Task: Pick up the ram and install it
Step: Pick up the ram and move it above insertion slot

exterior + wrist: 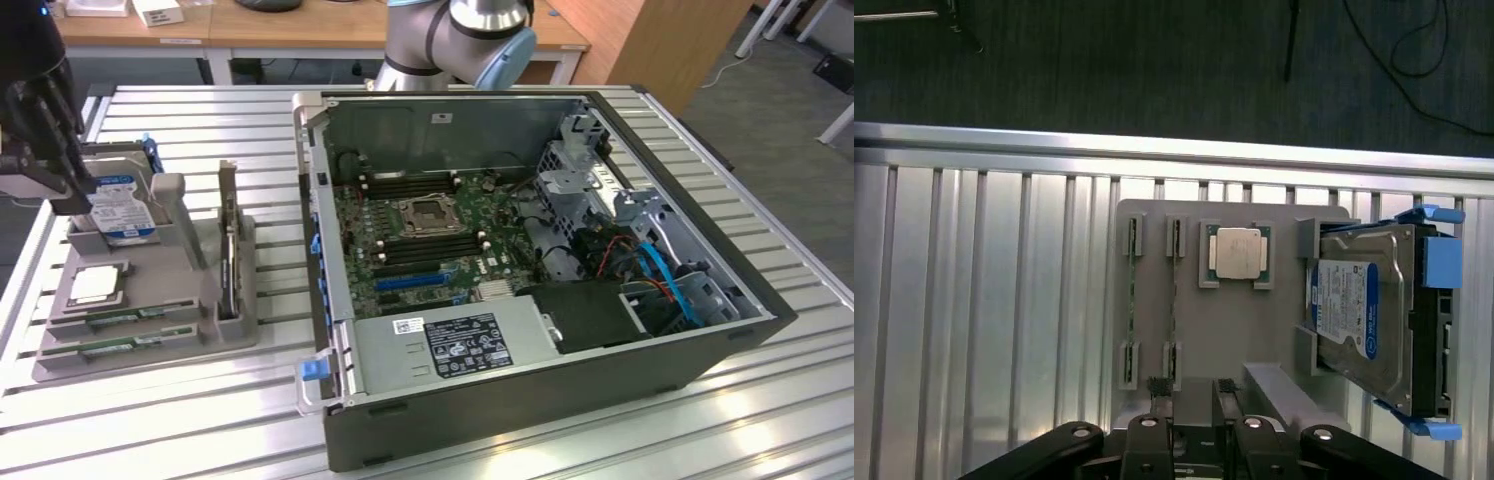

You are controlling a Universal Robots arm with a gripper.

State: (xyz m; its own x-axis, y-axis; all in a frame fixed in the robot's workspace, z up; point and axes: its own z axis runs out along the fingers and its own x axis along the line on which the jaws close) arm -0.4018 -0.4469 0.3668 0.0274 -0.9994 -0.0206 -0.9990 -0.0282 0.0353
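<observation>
Two ram sticks stand on edge in slots of a grey holder [174,300] at the exterior view's left: one ram stick [118,320] and a second ram stick [114,347] just in front of it. In the wrist view they show edge-on as thin green strips, the first [1175,300] and the second [1132,300]. My gripper [60,195] hangs above the holder near the hard drive, well clear of the sticks. In the wrist view the gripper [1192,390] is open, with nothing between its fingertips [1159,385].
The holder also carries a silver blue-labelled hard drive [1364,320] and a square CPU chip [1238,252]. An open computer case [534,400] lies to the exterior view's right, its motherboard [427,230] exposed. Everything rests on a slatted aluminium table [200,120].
</observation>
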